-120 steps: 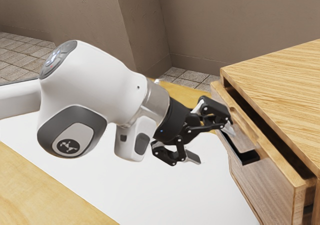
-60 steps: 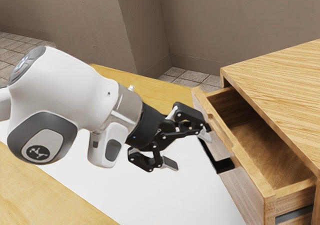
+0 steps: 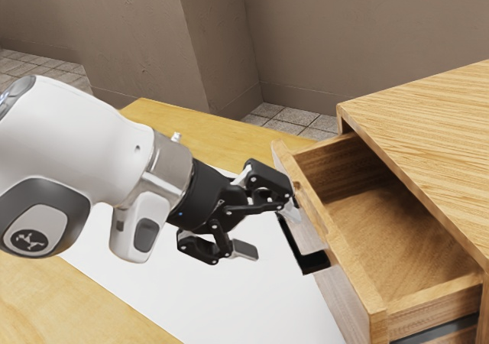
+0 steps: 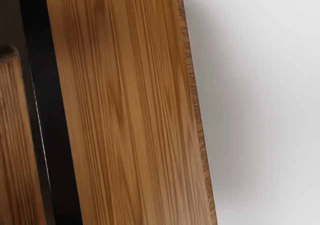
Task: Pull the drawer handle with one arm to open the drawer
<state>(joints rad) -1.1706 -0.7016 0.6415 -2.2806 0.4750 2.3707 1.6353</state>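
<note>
Our fingers [image 3: 244, 250] stand spread wide and clasp nothing. The upper one rests against the top of the black handle [image 3: 307, 246], and the lower one hangs free above the white desk [image 3: 229, 298]. Since half a second ago the drawer [image 3: 340, 264] has slid further out of the cabinet [image 3: 428, 122] toward the exterior view's left. Our arm has drawn back with it, and more of the drawer's wooden floor shows.

Open wooden drawer [image 3: 382, 241], black handle [image 3: 306, 252] on front
</note>
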